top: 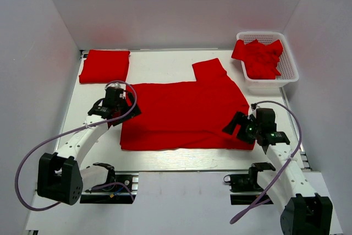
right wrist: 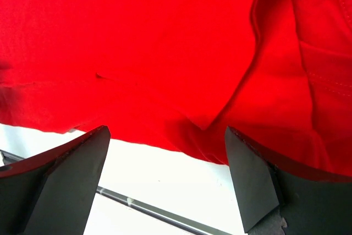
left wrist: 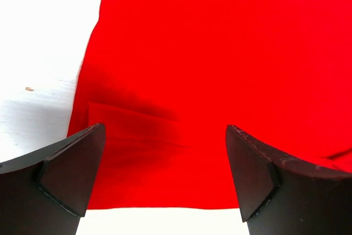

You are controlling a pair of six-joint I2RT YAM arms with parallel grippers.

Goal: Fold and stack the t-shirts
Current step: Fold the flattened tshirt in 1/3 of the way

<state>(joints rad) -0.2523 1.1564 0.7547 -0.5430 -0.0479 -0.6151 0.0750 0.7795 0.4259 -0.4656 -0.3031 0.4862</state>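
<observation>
Left gripper (left wrist: 165, 130) and right gripper (right wrist: 168, 130) hover, jaws spread wide, over opposite ends of the flat red t-shirt (top: 181, 114) at centre, likely poised to fold it. Folded t-shirt (top: 104, 65) sits at ten o'clock, starting the stack; crumpled t-shirts (top: 258, 58) wait in the two o'clock basket (top: 290, 71).

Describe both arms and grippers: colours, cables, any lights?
The left arm and right arm have white links, black joints and black bases. The left gripper and right gripper each have two dark, wedge-shaped fingers. A pale purple cable loops off each wrist. A green light glows on the right wrist.
</observation>
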